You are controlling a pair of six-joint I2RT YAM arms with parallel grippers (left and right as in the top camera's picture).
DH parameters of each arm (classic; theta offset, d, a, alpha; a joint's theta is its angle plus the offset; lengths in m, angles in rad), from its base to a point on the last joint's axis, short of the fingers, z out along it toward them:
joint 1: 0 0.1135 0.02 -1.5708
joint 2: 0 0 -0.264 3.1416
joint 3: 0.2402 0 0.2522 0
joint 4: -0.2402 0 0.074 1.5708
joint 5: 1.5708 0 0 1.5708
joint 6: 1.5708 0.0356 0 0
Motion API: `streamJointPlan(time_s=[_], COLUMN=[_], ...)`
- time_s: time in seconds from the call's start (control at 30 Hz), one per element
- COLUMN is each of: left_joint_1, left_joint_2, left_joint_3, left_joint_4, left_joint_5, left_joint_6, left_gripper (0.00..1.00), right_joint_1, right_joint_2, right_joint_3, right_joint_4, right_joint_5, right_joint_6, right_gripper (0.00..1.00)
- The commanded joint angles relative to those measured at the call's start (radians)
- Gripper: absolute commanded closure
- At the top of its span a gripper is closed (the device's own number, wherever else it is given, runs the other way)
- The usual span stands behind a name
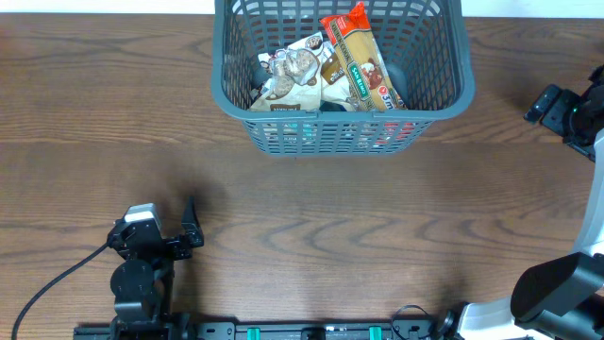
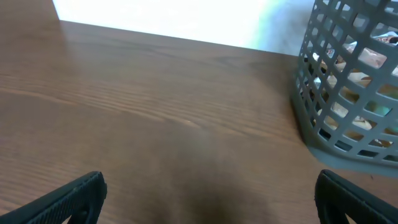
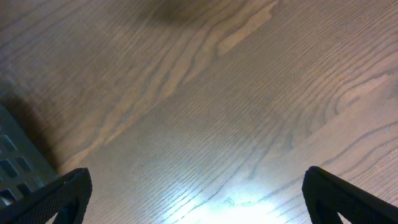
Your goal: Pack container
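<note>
The container (image 1: 330, 132) is a dark grey-blue slotted basket at the far middle of the wooden table. Inside it lie an orange-red pasta packet (image 1: 360, 61) and a white-and-brown packet (image 1: 297, 76). My left gripper (image 1: 165, 225) sits near the front left, far from the basket, open and empty. In the left wrist view, the left gripper (image 2: 208, 193) holds only bare wood between its jaws, with the basket (image 2: 348, 87) ahead on the right. My right gripper (image 1: 552, 106) is at the right edge, open and empty (image 3: 196, 193). A basket corner (image 3: 15, 162) shows at the left of the right wrist view.
Bare wooden table (image 1: 311, 227) lies between the basket and both arms. A black cable (image 1: 57, 283) trails from the left gripper's wrist at the front left. The rail with the arm mounts (image 1: 302, 331) runs along the front edge.
</note>
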Motion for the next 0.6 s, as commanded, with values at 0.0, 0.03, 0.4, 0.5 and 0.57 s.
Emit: streamJointPlan(time_s=[0.0, 0.03, 0.4, 0.5, 0.57], left_joint_1=[0.006, 0.006, 0.006, 0.006, 0.006], left_joint_2=[-0.008, -0.008, -0.008, -0.008, -0.008], left_joint_3=[-0.032, -0.038, -0.038, -0.038, -0.038], left_joint_4=[0.002, 0.003, 0.004, 0.004, 0.004], left_joint_5=[0.018, 0.018, 0.018, 0.018, 0.018], left_joint_6=[0.011, 0.011, 0.015, 0.015, 0.014], left_gripper=[0.01, 0.01, 0.01, 0.01, 0.01], right_joint_1=[-0.001, 0.000, -0.001, 0.000, -0.001], right_joint_2=[-0.004, -0.004, -0.004, -0.004, -0.004], right_joint_3=[-0.001, -0.001, -0.001, -0.001, -0.001], right_joint_4=[-0.002, -0.002, -0.002, -0.002, -0.002], right_joint_5=[0.003, 0.003, 0.003, 0.003, 0.003], right_joint_6=[0.011, 0.011, 0.011, 0.011, 0.011], right_gripper=[0.01, 0.01, 0.01, 0.01, 0.01])
